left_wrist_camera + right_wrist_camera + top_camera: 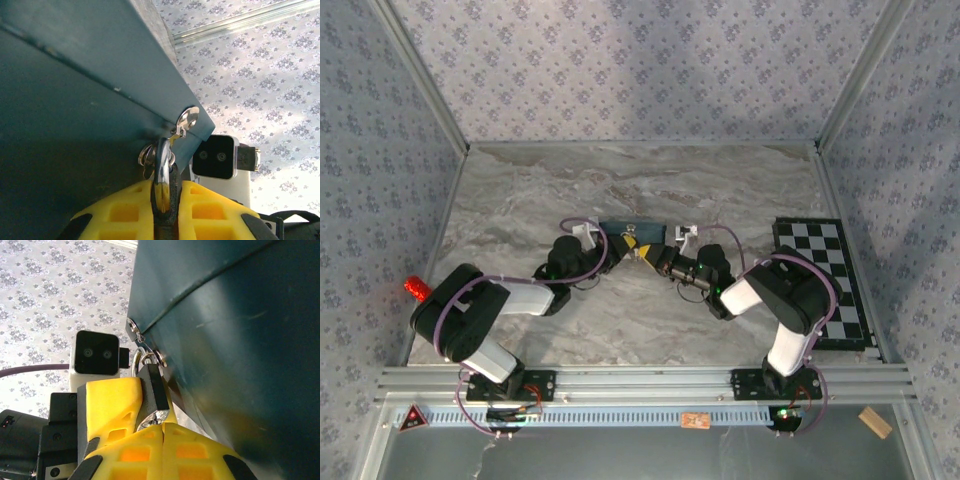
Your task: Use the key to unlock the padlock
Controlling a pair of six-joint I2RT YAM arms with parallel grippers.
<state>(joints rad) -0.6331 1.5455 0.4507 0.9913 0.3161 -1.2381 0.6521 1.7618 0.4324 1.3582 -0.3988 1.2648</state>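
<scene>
A dark blue box (618, 228) lies mid-table, and both grippers meet at its front edge. The padlock (172, 197), a small black block with a silver shackle (162, 162), hangs from the metal rings on the box (75, 100). My left gripper (165, 212) is shut on the padlock's body. In the right wrist view the padlock (152, 385) hangs beside the box (240, 340), with a left yellow finger (112, 400) against it. My right gripper (162, 429) is shut on the silver key (161, 416), whose tip meets the padlock's lower end.
A black-and-white chessboard (825, 280) lies at the right edge of the table. A red object (417, 289) sits at the left edge. A small wooden block (873, 421) rests beyond the front rail. Patterned walls enclose the table on three sides.
</scene>
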